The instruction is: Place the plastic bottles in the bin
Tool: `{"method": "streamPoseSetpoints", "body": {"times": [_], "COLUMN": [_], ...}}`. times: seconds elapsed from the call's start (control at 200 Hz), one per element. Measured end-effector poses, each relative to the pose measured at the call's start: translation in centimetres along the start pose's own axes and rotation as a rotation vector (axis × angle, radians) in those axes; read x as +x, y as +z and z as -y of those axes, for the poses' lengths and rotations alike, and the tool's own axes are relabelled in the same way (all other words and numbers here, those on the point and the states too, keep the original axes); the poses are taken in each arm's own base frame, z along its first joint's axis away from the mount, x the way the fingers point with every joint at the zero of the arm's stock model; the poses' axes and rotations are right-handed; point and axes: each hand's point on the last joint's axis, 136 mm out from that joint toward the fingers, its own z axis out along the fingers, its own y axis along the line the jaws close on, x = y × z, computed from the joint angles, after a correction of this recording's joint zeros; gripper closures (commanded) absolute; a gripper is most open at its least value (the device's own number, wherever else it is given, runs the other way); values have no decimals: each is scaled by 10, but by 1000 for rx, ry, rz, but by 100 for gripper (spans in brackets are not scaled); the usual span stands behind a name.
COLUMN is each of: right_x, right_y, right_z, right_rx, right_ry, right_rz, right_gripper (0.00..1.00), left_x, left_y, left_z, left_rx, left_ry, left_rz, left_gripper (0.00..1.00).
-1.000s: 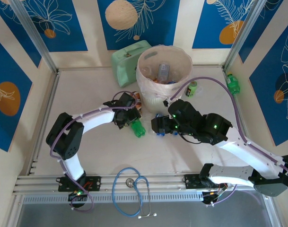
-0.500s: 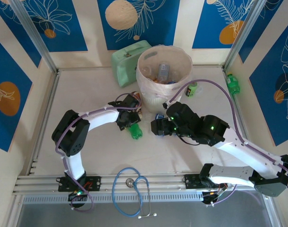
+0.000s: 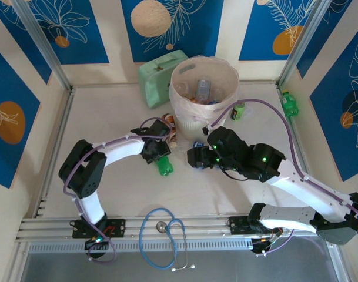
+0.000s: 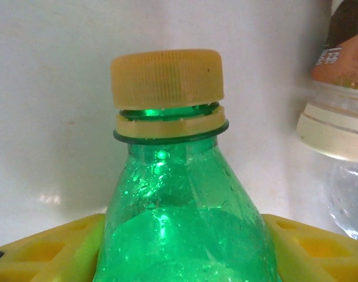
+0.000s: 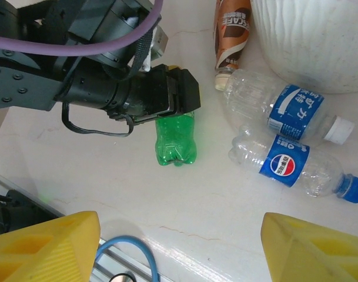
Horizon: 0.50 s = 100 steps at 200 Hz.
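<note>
A small green bottle (image 3: 164, 166) with a tan cap lies on the table in front of the bin (image 3: 231, 76). My left gripper (image 3: 160, 157) is shut on it; its yellow pads (image 4: 55, 249) press both sides of the green bottle (image 4: 187, 217) below the neck. Right of it lie two clear blue-labelled bottles (image 5: 287, 108) (image 5: 284, 164) and a brown-labelled bottle (image 5: 231, 29) at the bin's wall (image 5: 320, 41). My right gripper (image 3: 193, 157) hovers over them, open, with nothing between its fingers (image 5: 43, 247). Several bottles (image 3: 202, 89) lie inside the bin.
A mint-green case (image 3: 158, 76) stands left of the bin. A short dark-green can (image 3: 239, 110) lies right of it, and another green bottle (image 3: 290, 104) lies by the right post. A blue stethoscope (image 3: 164, 238) rests on the near rail.
My left gripper's jaws have narrowed onto the green bottle, and gripper and bottle have shifted slightly toward the near left. The right arm has barely moved.
</note>
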Motion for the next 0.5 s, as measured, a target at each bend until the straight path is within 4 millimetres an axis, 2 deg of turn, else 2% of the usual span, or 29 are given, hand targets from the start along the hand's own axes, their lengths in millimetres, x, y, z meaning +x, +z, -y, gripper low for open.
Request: {"method": "streamPoseSetpoints", "body": {"times": [0.1,0.235,0.38,0.5], "right_x": [3,6,12,17], "right_y": [2,11,31,48], "right_z": [-4,-18,-30,-34], "right_rx": [-25,-80,-116,-129], "right_ry": [8,24,41,67], "right_rz": [-14,-48,-114,-170], "right_gripper": [27,22,16,12], "left_x": [-4,-12,-15,-13], "left_y": [-22,-69,-117,-142], "left_z": [7,25,40,50], "left_rx": [54,184,316,406], "left_ry": [0,7,11,19], "left_rz": [29,84,129,129], "left_gripper": [38,38,38,38]}}
